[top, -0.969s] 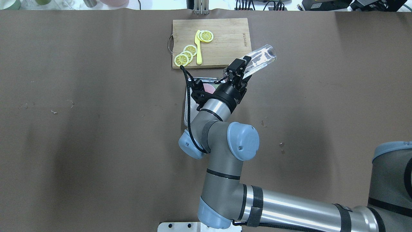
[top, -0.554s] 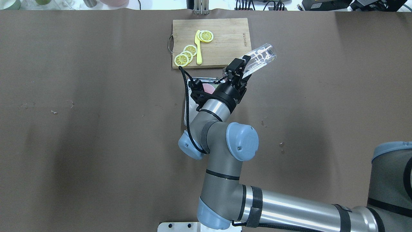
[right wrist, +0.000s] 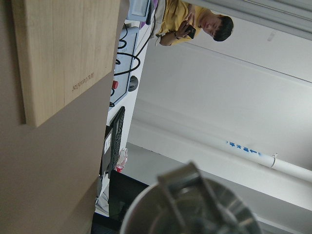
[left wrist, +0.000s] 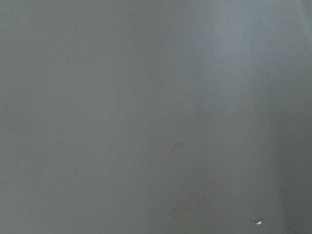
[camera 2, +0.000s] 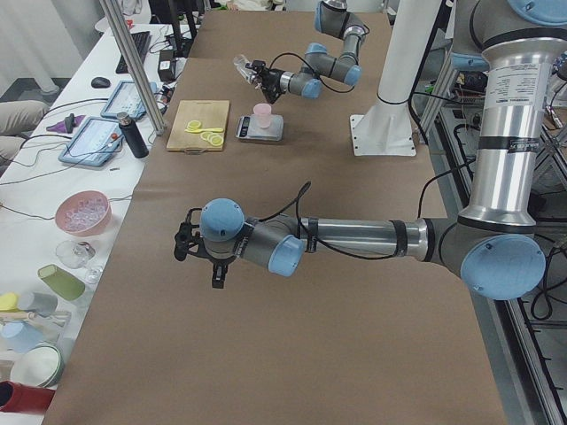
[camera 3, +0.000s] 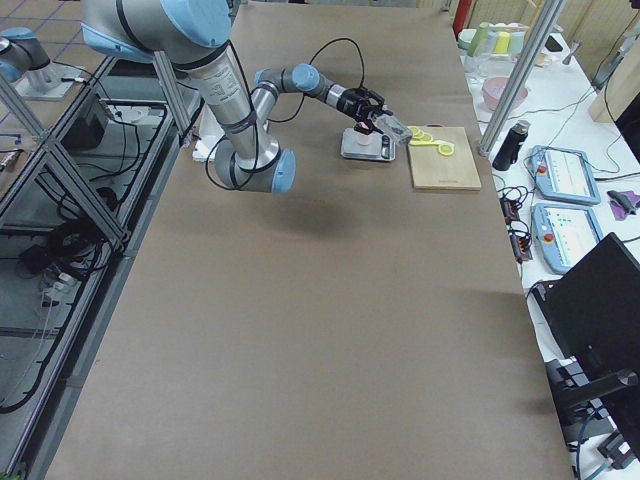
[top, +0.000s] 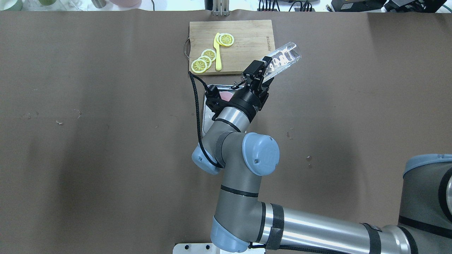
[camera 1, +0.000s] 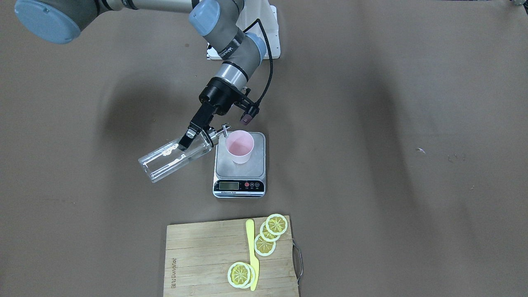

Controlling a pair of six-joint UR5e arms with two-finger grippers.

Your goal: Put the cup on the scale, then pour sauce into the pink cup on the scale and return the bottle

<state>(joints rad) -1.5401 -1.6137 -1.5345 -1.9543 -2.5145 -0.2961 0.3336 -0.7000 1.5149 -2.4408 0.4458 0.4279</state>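
Since a moment ago, my right hand point(top: 262, 76) had barely moved, and the bottle point(camera 1: 171, 159) stayed in about the same place. That hand was clamped tight on the bottle near its neck. The bottle hung slanted in the air, bottom end high, with its shiny spout point(camera 1: 225, 131) right at the rim of the cup point(camera 1: 239, 146). A little clear sauce point(camera 1: 173, 154) glinted inside the glass. The cup stood upright on the scale point(camera 1: 259, 163), on the half nearer to me. Past the scale lay a wooden board point(camera 1: 198, 255) with lemon slices point(camera 1: 276, 224) and a yellow knife point(camera 1: 250, 243) on it. My left hand point(camera 2: 183, 246) hung over bare tabletop point(top: 106, 106), well apart from all this. I could not tell if it was open or closed. The tabletop was brown all over, with a few small marks. A white side bench point(camera 2: 53, 181) held tablets point(camera 2: 89, 142) and a pink bowl point(camera 2: 82, 212). A person point(right wrist: 180, 19) in a yellow top showed in my right wrist view.
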